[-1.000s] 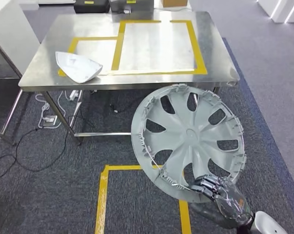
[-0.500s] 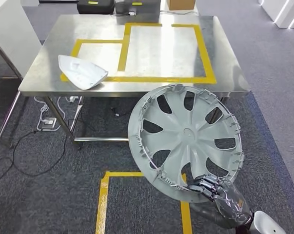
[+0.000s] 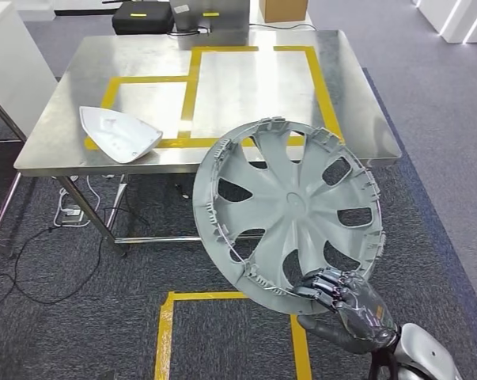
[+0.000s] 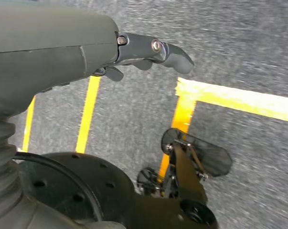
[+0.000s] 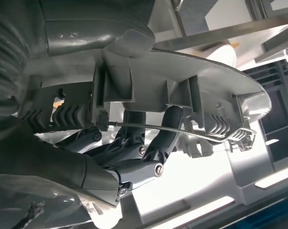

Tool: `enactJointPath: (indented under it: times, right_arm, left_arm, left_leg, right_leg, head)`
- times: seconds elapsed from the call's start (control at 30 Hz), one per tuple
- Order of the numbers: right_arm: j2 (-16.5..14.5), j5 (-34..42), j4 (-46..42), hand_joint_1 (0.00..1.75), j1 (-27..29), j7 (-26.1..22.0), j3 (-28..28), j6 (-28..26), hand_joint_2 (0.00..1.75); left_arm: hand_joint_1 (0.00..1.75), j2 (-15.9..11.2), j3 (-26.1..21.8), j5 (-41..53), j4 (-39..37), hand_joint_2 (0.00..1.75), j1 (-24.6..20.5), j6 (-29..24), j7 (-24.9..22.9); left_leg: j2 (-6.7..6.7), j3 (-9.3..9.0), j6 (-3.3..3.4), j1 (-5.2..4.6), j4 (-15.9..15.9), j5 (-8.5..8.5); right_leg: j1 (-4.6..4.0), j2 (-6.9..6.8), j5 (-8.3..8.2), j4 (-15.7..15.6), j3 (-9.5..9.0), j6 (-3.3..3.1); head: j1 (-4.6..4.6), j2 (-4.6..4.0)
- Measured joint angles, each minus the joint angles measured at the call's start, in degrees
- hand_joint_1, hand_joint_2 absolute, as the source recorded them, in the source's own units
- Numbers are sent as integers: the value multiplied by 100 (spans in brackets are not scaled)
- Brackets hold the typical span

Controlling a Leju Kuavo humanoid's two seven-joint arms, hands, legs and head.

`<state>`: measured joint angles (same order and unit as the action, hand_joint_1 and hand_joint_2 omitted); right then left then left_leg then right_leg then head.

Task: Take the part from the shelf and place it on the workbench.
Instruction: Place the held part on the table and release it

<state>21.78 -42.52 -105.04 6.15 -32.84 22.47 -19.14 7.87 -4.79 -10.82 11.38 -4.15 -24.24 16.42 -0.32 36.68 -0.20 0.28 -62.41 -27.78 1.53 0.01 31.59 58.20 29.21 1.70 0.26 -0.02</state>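
Grey carpet with yellow tape lines runs under a steel workbench (image 3: 56, 134) marked with yellow rectangles, where a white moulded panel (image 3: 117, 133) lies near the front-left edge. Held in the air before the bench, the grey wheel cover (image 3: 286, 210) tilts with its ribbed inner face toward the camera, its far rim overlapping the bench's front edge. The right hand (image 3: 343, 305) clamps its near rim, fingers (image 5: 164, 138) curled over the lip. The left hand (image 4: 99, 43) hangs over the carpet, fingers extended, holding nothing.
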Motion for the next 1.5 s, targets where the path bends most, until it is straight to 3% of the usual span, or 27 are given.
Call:
enactJointPath:
  times: [0.17,0.23,0.3,0.33,0.37,0.4,0.47,0.5,0.6,0.67,0.73,0.8,0.87,0.9,0.97,1.03,1.17,1.23,1.3,1.37,1.4,1.43,1.5]
  right_arm:
    - [-21,73,57,175,-443,33,139,155,175]
    - [-22,103,102,175,-646,59,209,225,175]
    - [-28,140,159,175,-842,86,282,299,175]
    - [-36,156,192,175,-926,98,318,332,175]
    - [-45,171,227,175,-1004,112,354,368,175]
    - [-55,184,264,175,-1084,124,392,413,175]
    - [-74,217,353,175,-1300,166,489,549,175]
    - [-92,237,407,175,-1446,195,550,628,175]
    - [-178,284,559,175,-1876,275,732,842,175]
    - [-272,311,668,175,-2131,322,860,987,175]
    - [-400,333,830,175,-2412,384,1009,1116,175]
    - [-539,345,1013,175,-2667,449,1164,1195,175]
    - [-701,366,1232,175,-2888,510,1350,1254,175]
    - [-778,380,1342,175,-2989,535,1434,1281,175]
    - [-920,410,1547,175,-3172,583,1570,1337,175]
    - [-1052,437,1751,175,-3375,627,1687,1392,175]
    - [-1323,462,2128,175,-3749,716,1899,1491,175]
    - [-1443,450,2314,175,-3906,775,2000,1530,175]
    - [-1555,418,2522,175,-4040,834,2095,1546,175]
    - [-1675,390,2747,175,-4141,894,2179,1550,175]
    - [-1736,385,2861,175,-4193,922,2219,1554,175]
    - [-1795,391,2979,175,-4252,953,2259,1558,175]
    - [-1900,439,3233,175,-4383,1003,2330,1563,175]
  left_arm:
    - [0,16,25,69,1,175,-51,9,-44]
    - [0,21,43,97,1,175,-83,15,-55]
    - [0,25,60,121,1,175,-109,19,-72]
    - [0,26,71,134,1,175,-111,20,-80]
    - [0,26,84,149,1,175,-109,20,-87]
    - [0,26,98,169,1,175,-107,21,-93]
    - [0,32,131,221,1,175,-116,23,-117]
    - [0,35,144,251,1,175,-131,24,-137]
    - [0,54,175,319,2,175,-184,26,-197]
    - [0,63,201,369,5,175,-203,27,-216]
    - [0,64,239,416,7,175,-238,38,-248]
    - [0,62,274,456,7,175,-264,67,-281]
    - [0,61,294,502,7,175,-265,106,-296]
    - [0,61,304,524,8,175,-268,120,-300]
    - [0,60,322,562,9,175,-285,128,-309]
    - [0,58,332,599,9,175,-310,126,-336]
    - [0,60,392,681,12,175,-331,123,-386]
    - [0,62,425,730,13,175,-365,125,-400]
    - [0,65,448,772,14,175,-396,126,-432]
    - [0,67,468,811,14,175,-398,125,-473]
    - [0,66,478,832,14,175,-397,125,-489]
    - [0,68,490,852,14,175,-400,125,-498]
    - [0,74,524,898,14,175,-415,125,-512]
  left_leg:
    - [-5,-137,198,-6,239,55]
    - [-14,-195,259,-6,255,25]
    - [-16,-223,300,-31,253,-22]
    - [-19,-252,310,-47,252,-53]
    - [-24,-296,316,-62,252,-91]
    - [-33,-357,318,-75,253,-134]
    - [-46,-485,306,-92,265,-220]
    - [-46,-515,292,-94,276,-248]
    - [-24,-547,202,-91,293,-265]
    - [-18,-565,135,-89,197,-275]
    - [-18,-336,67,-69,-241,-378]
    - [-17,111,7,-38,-923,-586]
    - [-17,421,-23,-15,-1203,-637]
    - [-17,451,-28,-9,-1074,-505]
    - [-13,343,-5,-5,-427,50]
    - [1,228,38,-29,104,336]
    - [-2,101,177,-32,312,320]
    - [-12,18,241,-9,332,286]
    - [-20,-30,277,-6,334,222]
    - [-31,-106,278,-6,333,142]
    - [-39,-163,272,-6,333,96]
    - [-46,-231,261,-7,333,47]
    - [-55,-358,227,-9,329,-53]
  right_leg:
    - [-10,-5,93,69,-48,156]
    - [-11,-11,274,560,259,178]
    - [-22,-10,471,1236,744,175]
    - [-29,-10,478,1425,933,163]
    - [-38,-10,371,1425,1028,142]
    - [-49,-10,156,1236,1026,113]
    - [-84,-8,-327,621,873,46]
    - [-109,-9,-410,351,797,16]
    - [-154,-11,-378,76,653,-65]
    - [-127,-13,-406,9,522,-120]
    - [-97,-17,-391,-49,397,-162]
    - [-93,-14,-334,-62,322,-186]
    - [-93,1,-247,-62,221,-186]
    - [-93,6,-198,-62,152,-180]
    - [-93,1,-88,-67,32,-150]
    - [-105,1,8,-69,-41,-87]
    - [-116,1,61,10,-74,47]
    - [-107,-4,137,453,194,81]
    - [-99,-6,358,1206,712,112]
    - [-95,-7,512,1608,1126,134]
    - [-95,-8,427,1534,1202,133]
    - [-97,-8,203,1274,1187,120]
    - [-112,-7,-393,549,1048,70]
  head:
    - [-4,0]
    - [18,0]
    - [34,0]
    - [35,0]
    - [37,0]
    - [39,0]
    - [35,0]
    - [33,0]
    - [28,0]
    - [22,0]
    - [2,0]
    - [-14,0]
    - [-15,0]
    - [-17,0]
    - [-15,0]
    - [-13,0]
    - [-6,0]
    - [12,0]
    - [35,0]
    - [45,0]
    - [46,0]
    - [49,0]
    - [44,0]
